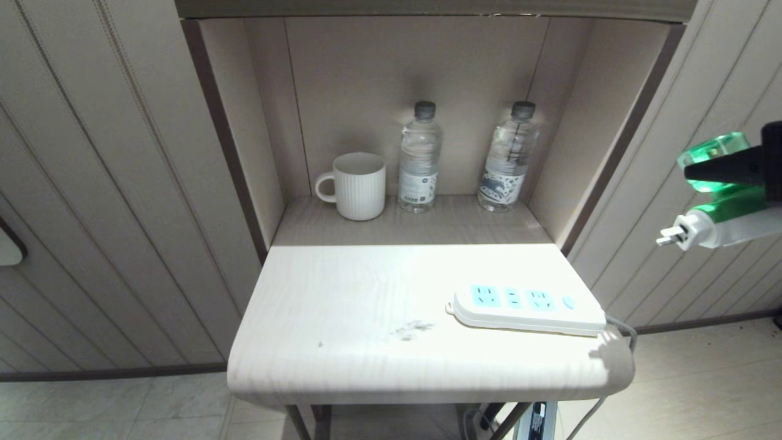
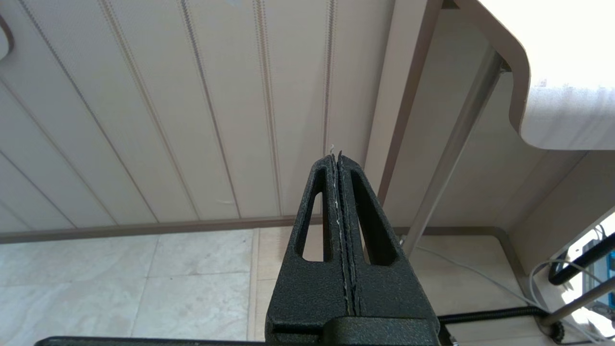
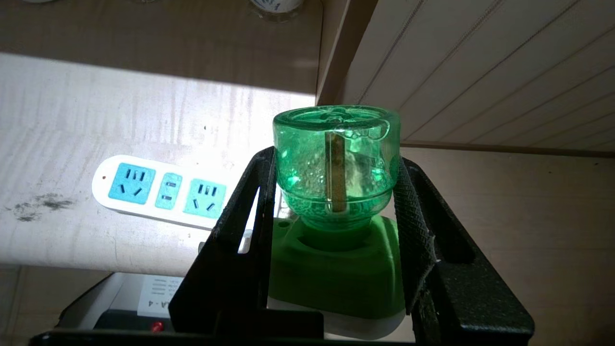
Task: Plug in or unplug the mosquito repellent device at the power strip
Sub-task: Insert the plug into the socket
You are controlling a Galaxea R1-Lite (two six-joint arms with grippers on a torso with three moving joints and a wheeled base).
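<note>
Green-and-white mosquito repellent device [image 1: 715, 195], white power strip [image 1: 525, 318] with pale-blue sockets, white ribbed mug [image 1: 359, 186]

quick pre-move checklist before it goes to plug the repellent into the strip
1. Grip: right gripper shut on the mosquito repellent device, a finger on either side of the bottle: ok.
2. Prongs exposed, pointing toward the table: ok.
3. Power strip lies flat on the table, sockets up and empty: ok.
4. Device over a socket: not ok, held in the air off the table's right edge.
5. Mug and bottles stand back in the niche, away from the strip: ok.
6. Left gripper shut, parked low beside the table: ok.
</note>
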